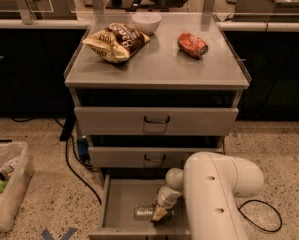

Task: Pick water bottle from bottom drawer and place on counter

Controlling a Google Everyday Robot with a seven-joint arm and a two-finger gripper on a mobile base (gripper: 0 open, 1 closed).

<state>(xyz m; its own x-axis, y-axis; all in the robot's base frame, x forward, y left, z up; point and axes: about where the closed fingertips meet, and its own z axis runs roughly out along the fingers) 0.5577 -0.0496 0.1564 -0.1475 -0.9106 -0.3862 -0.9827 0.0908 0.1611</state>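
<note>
The bottom drawer (pixel 120 204) stands pulled open under two shut drawers. A small clear water bottle (pixel 144 213) lies on its side on the drawer floor, near the front. My gripper (pixel 159 214) reaches down into the drawer at the bottle's right end, at the tip of the big white arm (pixel 214 194). The arm hides the drawer's right half. The counter (pixel 159 64) is the grey metal top of the cabinet, above.
On the counter lie a chip bag (pixel 116 41), a white bowl (pixel 146 22) and a crushed red soda can (pixel 192 45). A bin with trash (pixel 4 189) stands on the floor at the left. Black cables (pixel 74 169) run beside the cabinet.
</note>
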